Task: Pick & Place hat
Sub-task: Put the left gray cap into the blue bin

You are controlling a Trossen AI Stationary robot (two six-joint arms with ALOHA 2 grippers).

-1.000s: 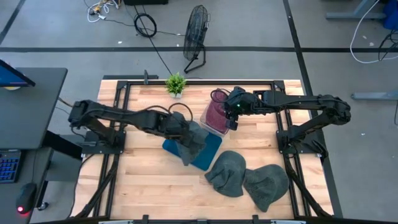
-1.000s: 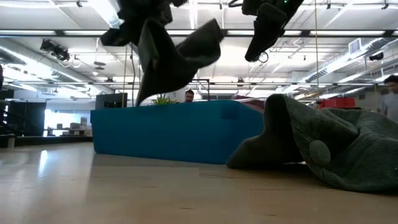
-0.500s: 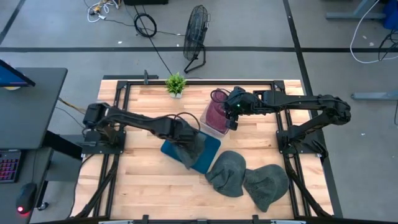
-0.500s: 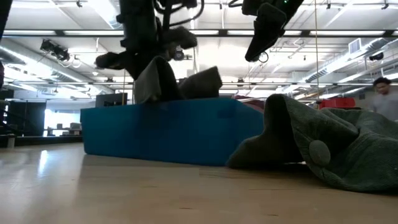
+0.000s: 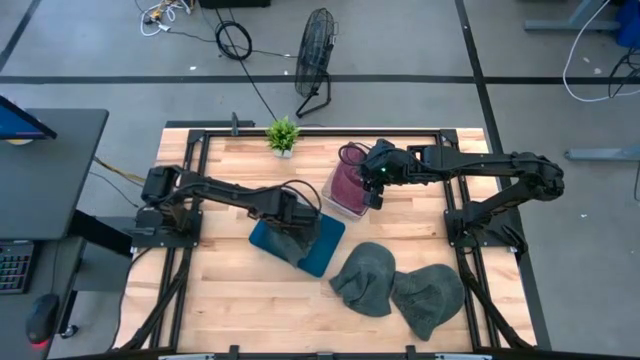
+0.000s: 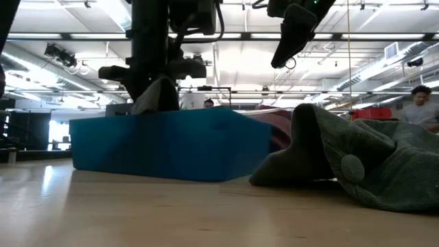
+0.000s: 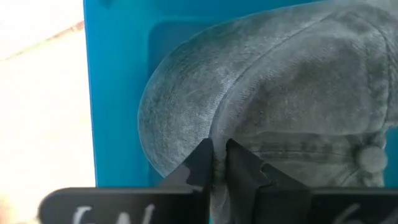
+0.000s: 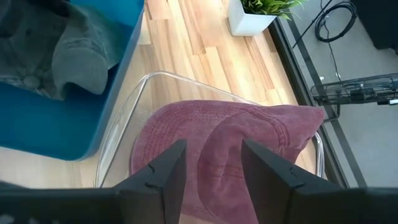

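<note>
A grey-green hat (image 7: pixel 292 87) lies in the blue bin (image 5: pixel 326 248), its top showing over the bin's wall in the low view (image 6: pixel 157 97). My left gripper (image 5: pixel 300 226) reaches down into the bin and is shut on this hat. My right gripper (image 5: pixel 375 192) hangs open above a clear bin (image 8: pixel 124 127) that holds a maroon hat (image 8: pixel 230 146); it touches nothing. Two more grey-green hats (image 5: pixel 365 278) (image 5: pixel 428 298) lie on the table near its right front. My left gripper pinches a raised fold of the hat's cloth (image 7: pixel 216 148) between its two fingers (image 7: pixel 200 167), coming from above and pointing down. The hat rests on the floor of the blue bin (image 7: pixel 118 93), slack, bunched around the fingers.
A small potted plant (image 5: pixel 283 135) stands at the table's far edge. The clear bin (image 5: pixel 346 187) sits right beside the blue bin's far right corner. The nearest loose hat (image 6: pixel 363 161) lies close to the blue bin's (image 6: pixel 164 145) right side. Bare wood spreads left and near.
My left gripper has gone down into the blue bin, staying shut on the hat. The hat, which hung spread above the bin, now lies inside it with only its top showing. The blue bin has slid a little toward the table's left edge.
</note>
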